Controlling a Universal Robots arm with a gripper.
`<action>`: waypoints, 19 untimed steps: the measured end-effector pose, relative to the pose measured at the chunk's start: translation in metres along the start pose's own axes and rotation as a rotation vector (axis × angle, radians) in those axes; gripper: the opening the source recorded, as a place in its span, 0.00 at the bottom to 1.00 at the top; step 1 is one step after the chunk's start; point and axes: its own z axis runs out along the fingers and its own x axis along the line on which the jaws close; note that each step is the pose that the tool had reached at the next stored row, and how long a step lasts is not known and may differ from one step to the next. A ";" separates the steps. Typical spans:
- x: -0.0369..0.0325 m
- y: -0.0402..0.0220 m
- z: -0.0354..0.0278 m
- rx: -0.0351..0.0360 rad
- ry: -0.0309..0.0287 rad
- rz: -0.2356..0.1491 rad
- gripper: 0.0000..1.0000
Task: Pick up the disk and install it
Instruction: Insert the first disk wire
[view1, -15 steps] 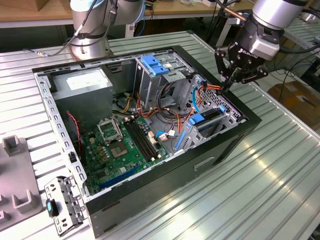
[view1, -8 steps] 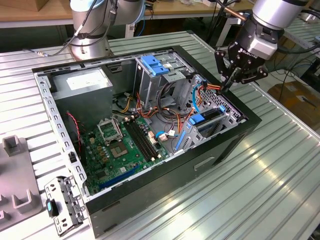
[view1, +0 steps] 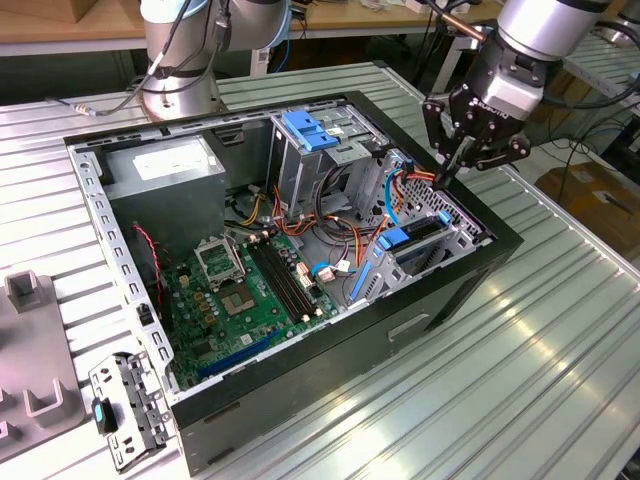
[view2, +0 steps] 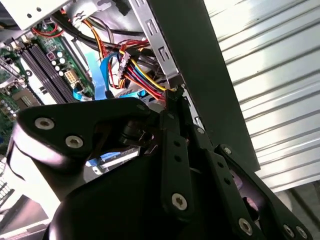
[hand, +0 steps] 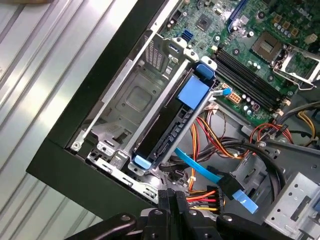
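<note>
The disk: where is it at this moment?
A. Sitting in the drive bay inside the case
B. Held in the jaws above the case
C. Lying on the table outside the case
A: in the first wrist view the disk, with its blue rails, sits in the metal drive bay inside the computer case.

Ribbed metal table (view1: 560, 330) — wooden bench (view1: 60, 30) behind

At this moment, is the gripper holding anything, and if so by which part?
A power cable is held, by its coloured wires. The gripper hangs above the open computer case, its jaws closed on the wires, while the disk sits in its bay.
</note>
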 end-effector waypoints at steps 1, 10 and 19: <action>0.0000 0.0000 0.0000 0.0009 0.0010 0.027 0.16; 0.0000 0.0000 0.0001 0.0068 0.0065 0.184 0.16; -0.0024 0.0038 0.0001 0.0097 0.0091 0.259 0.16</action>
